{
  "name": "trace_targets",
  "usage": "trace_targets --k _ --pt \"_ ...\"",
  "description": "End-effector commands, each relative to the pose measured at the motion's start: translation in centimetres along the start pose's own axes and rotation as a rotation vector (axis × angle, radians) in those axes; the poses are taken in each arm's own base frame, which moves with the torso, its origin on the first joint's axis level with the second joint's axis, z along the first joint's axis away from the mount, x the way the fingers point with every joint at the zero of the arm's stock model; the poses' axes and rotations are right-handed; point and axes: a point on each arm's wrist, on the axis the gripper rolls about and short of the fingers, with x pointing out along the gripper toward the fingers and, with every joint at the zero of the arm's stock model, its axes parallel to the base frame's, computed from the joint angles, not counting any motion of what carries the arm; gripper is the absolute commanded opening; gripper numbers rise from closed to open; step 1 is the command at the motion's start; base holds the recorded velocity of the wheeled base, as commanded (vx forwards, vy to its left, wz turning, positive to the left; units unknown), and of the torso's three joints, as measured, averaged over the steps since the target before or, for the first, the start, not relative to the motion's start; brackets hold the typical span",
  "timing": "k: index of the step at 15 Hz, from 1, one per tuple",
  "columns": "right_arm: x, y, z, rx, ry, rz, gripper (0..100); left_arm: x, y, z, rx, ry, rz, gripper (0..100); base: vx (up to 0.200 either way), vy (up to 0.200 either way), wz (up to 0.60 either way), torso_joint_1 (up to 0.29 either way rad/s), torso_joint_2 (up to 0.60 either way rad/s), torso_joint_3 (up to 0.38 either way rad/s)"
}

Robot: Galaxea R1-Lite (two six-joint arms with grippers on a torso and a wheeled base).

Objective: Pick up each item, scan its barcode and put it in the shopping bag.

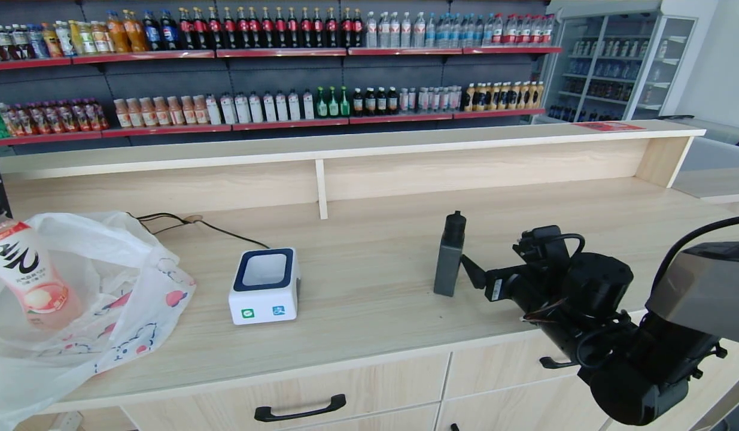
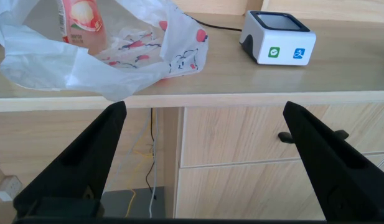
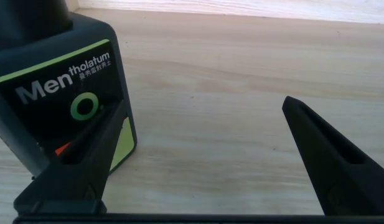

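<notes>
Bottle [image 1: 450,257], dark grey with a black cap, upright on the pale wooden counter [image 1: 375,311], right of centre in the head view. Just beside it, at about 4 o'clock, right gripper [image 1: 486,263]: claw spread wide, holding nothing. From the right wrist, bottle [image 3: 55,93] off to the side, partly behind one finger [image 3: 79,168], not yet between the two.

At 9 o'clock from the bottle, well apart, white scanner [image 1: 265,286] with a dark-rimmed window facing up. Farther along at 9 o'clock, white printed shopping bag [image 1: 136,287], slumped open, with a pink drink bottle [image 1: 31,281] standing inside.

Left gripper [image 2: 204,106] before the counter front, higher than the counter top, claw likewise wide open and empty.

Step in hand, by judgement: lining up to grasp the grey bottle, scanning not yet begun. Likely needed next: a sideways shift to bring the bottle between both fingers, then a firm close without tipping it.
</notes>
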Motion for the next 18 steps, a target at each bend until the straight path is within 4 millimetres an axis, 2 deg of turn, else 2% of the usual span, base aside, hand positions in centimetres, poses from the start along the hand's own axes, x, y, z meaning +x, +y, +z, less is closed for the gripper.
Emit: trace_targets --k 1,10,18 --pt "0.24 0.07 -0.53 -0.005 0.012 0.001 100 0.0 0.0 0.0 0.0 -0.001 0.0 100 0.0 0.0 0.0 0.0 0.0 0.0" --pt "1.2 0.72 -0.92 -0.002 0.002 0.016 100 0.0 0.0 0.0 0.0 -0.001 0.0 100 0.0 0.0 0.0 0.0 0.0 0.0" --pt "0.68 0.21 -0.96 -0.001 0.017 0.003 100 0.0 0.0 0.0 0.0 -0.001 0.0 100 0.0 0.0 0.0 0.0 0.0 0.0"
